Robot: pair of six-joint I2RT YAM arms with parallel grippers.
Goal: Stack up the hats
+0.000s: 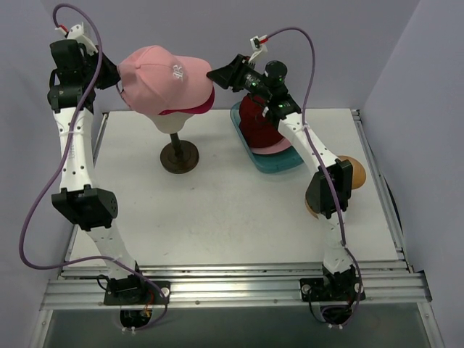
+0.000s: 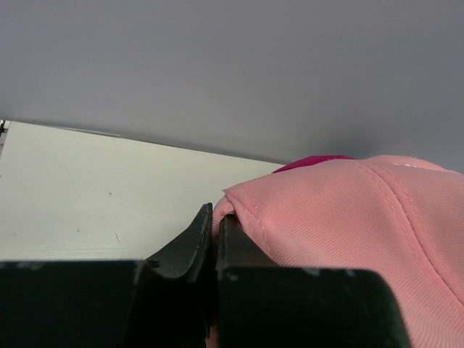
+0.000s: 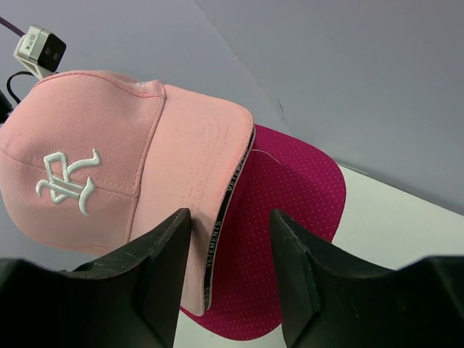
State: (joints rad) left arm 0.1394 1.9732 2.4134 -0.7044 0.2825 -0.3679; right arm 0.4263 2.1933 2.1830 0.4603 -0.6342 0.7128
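Observation:
A pale pink peaked cap point(image 1: 165, 72) sits on top of a magenta peaked cap point(image 1: 197, 109) on the cream head form point(image 1: 170, 123). My left gripper point(image 1: 116, 76) is shut on the pink cap's rear edge point(image 2: 239, 210); a bit of the magenta cap point(image 2: 319, 161) shows behind it. My right gripper point(image 1: 217, 75) is open and empty at the peaks, its fingers point(image 3: 163, 250) above the pink peak point(image 3: 196, 174) and the magenta peak point(image 3: 290, 217). A dark red hat point(image 1: 255, 119) lies on pale pink fabric point(image 1: 280, 148) in the teal tray point(image 1: 279, 165).
The head form stands on a post with a round dark base point(image 1: 179, 156) at the table's back left. A tan rounded object point(image 1: 357, 174) lies at the right, partly behind my right arm. Grey walls close in the back and sides.

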